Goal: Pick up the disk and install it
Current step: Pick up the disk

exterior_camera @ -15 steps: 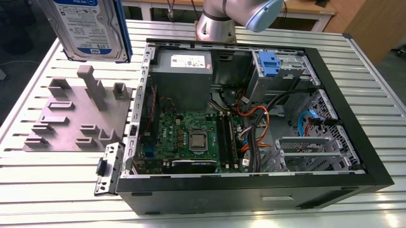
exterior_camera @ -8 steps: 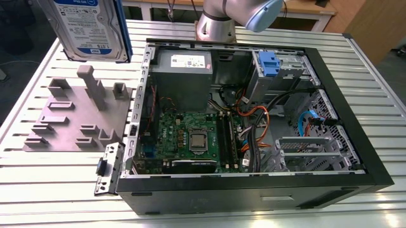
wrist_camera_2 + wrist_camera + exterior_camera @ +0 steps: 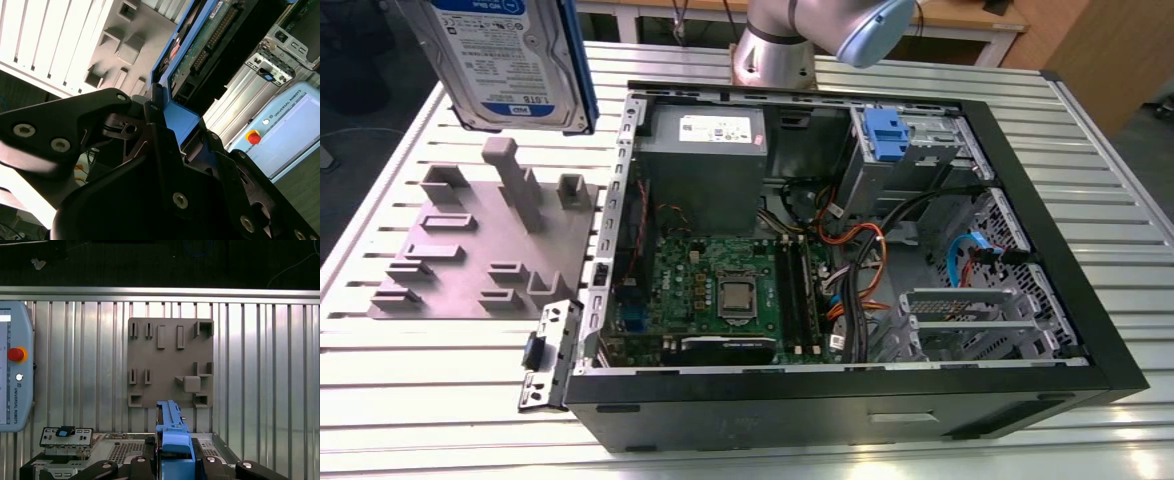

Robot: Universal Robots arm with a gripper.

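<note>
The disk (image 3: 507, 60), silver with a white-and-blue label and a blue frame, hangs upright in the air above the grey slotted tray (image 3: 467, 250) at the exterior view's left. In both wrist views my gripper (image 3: 175, 462) is shut on it. The disk's blue edge (image 3: 174, 432) stands between the black fingers (image 3: 140, 462). The second wrist view shows the gripper (image 3: 165, 112) clamped on the blue frame (image 3: 185, 122), with the disk's green circuit side (image 3: 210, 40) beyond it. The tray (image 3: 170, 362) lies straight below.
An open computer case (image 3: 1067, 215) lies on the slatted table, with a motherboard, cables, a grey metal box (image 3: 707, 150) and a drive bay with a blue clip (image 3: 887, 135). The arm's base (image 3: 781, 50) stands behind the case. A teach pendant (image 3: 15, 365) lies on the table.
</note>
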